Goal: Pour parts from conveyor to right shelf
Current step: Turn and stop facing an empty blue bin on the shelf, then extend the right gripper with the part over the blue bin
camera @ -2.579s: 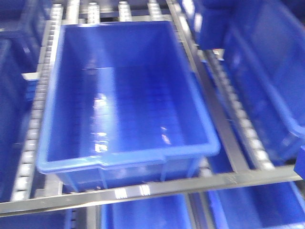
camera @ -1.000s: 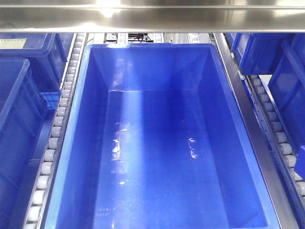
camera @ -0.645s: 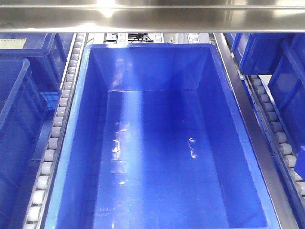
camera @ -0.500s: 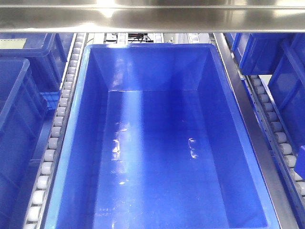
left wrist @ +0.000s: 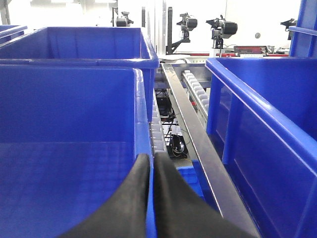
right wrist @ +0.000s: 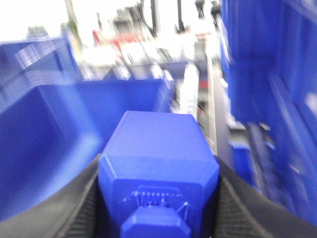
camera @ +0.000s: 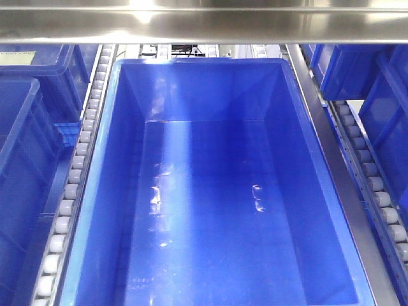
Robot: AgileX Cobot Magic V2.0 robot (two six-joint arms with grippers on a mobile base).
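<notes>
Front cam close, looking steeply down into one bin (camera: 115, 191); wrist cams near-level along shelf (left wrist: 190, 129) lanes; all show bins.

Bright-blue block (right wrist: 158, 158), black fingers (right wrist: 59, 213), blue grid-floored bin (left wrist: 69, 99), white rollers (camera: 71, 191)

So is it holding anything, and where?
Yes: the right gripper clamps the blue part by its sides; the left gripper is shut and empty in front of the bins.
</notes>
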